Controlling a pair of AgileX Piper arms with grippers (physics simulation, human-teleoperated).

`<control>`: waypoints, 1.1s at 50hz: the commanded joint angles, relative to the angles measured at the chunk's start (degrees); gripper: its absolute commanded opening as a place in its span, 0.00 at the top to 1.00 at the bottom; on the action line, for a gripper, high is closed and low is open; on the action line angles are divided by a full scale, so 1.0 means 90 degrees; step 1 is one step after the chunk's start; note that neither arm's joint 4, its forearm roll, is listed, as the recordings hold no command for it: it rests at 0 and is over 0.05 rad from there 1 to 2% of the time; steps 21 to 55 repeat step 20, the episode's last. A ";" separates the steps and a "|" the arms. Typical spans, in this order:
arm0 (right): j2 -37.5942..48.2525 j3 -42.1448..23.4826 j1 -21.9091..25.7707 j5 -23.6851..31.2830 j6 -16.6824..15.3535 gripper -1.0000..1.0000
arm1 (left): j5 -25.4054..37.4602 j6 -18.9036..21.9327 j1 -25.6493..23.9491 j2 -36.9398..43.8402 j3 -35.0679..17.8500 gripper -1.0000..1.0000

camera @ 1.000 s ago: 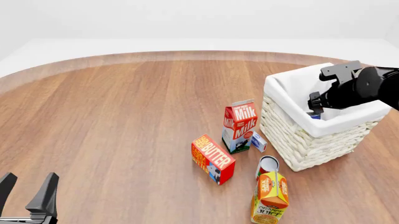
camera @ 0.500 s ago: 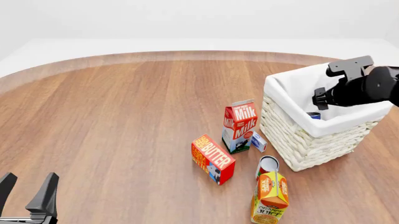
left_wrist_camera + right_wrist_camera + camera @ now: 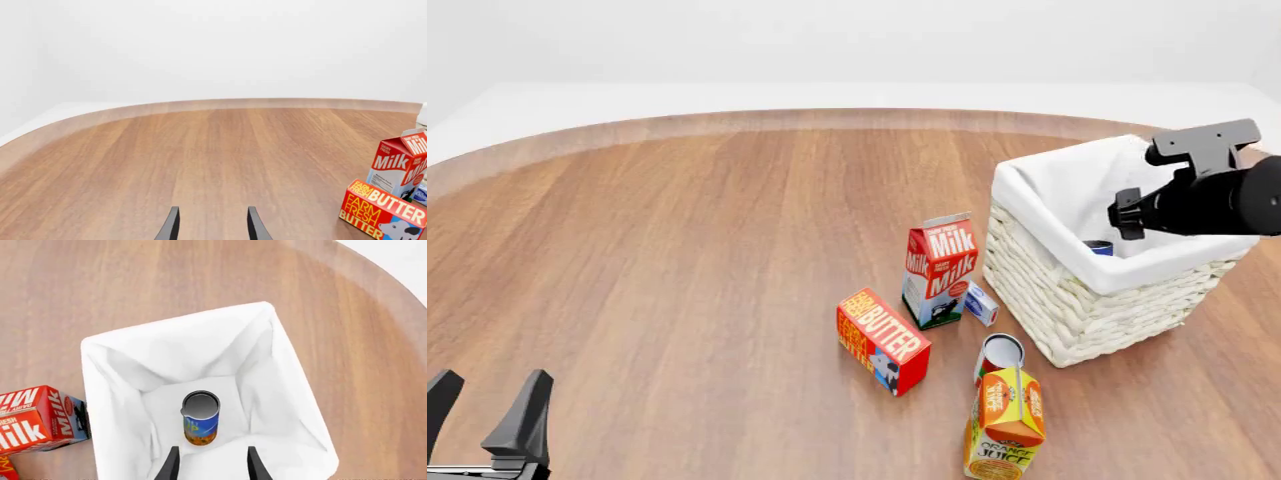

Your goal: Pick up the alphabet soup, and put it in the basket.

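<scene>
The right tool (image 3: 208,463) hangs above the basket (image 3: 1054,290) with fingers spread and nothing between them, and the alphabet soup (image 3: 199,418) stands upright on the liner inside; placing looks done, so only retreat remains. The left tool (image 3: 211,225), parted and unladen, idles low at the bench's (image 3: 694,260) near left. One soup can, one basket; the front view shows just a sliver of can, probably the same one.

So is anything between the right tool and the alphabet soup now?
No. In the right wrist view the open right tool looks straight down at the alphabet soup standing on the basket liner, with only bare white cloth between.
</scene>
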 commanded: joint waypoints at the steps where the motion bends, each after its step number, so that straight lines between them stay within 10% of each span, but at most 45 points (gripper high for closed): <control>1: -0.0356 0.0274 0.0021 -0.0092 0.0076 0.00 | 0.0000 0.0000 0.0000 0.0000 0.0000 0.00; 55: -0.0878 0.0935 0.0061 -0.0448 0.0351 0.00 | 0.0000 0.0000 0.0000 0.0000 0.0000 0.00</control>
